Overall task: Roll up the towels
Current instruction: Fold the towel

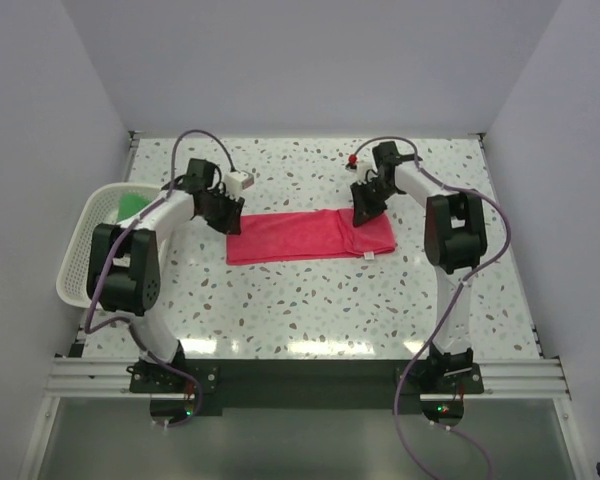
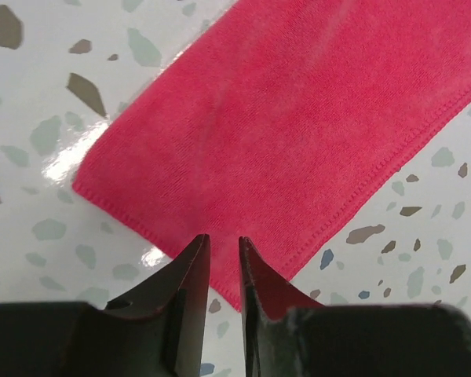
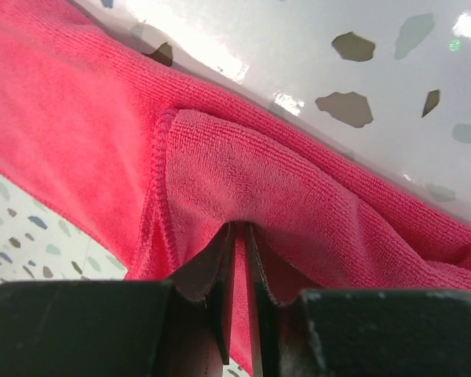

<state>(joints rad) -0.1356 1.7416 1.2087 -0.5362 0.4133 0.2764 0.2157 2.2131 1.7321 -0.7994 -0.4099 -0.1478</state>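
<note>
A pink-red towel (image 1: 300, 238) lies spread flat across the middle of the speckled table. My left gripper (image 1: 225, 218) is at its left end. In the left wrist view its fingers (image 2: 195, 263) stand over the towel's (image 2: 298, 126) near corner with a narrow gap between them and no cloth bunched in it. My right gripper (image 1: 363, 218) is at the towel's right end, near the far edge. It (image 3: 239, 228) is shut just over a fold of the towel (image 3: 78, 141), and cloth shows below, between the jaws. A green towel (image 1: 132, 204) lies in the basket.
A white mesh basket (image 1: 75, 265) stands at the table's left edge beside the left arm. A small red object (image 1: 353, 160) sits near the back, by the right arm. White walls close in the table on three sides.
</note>
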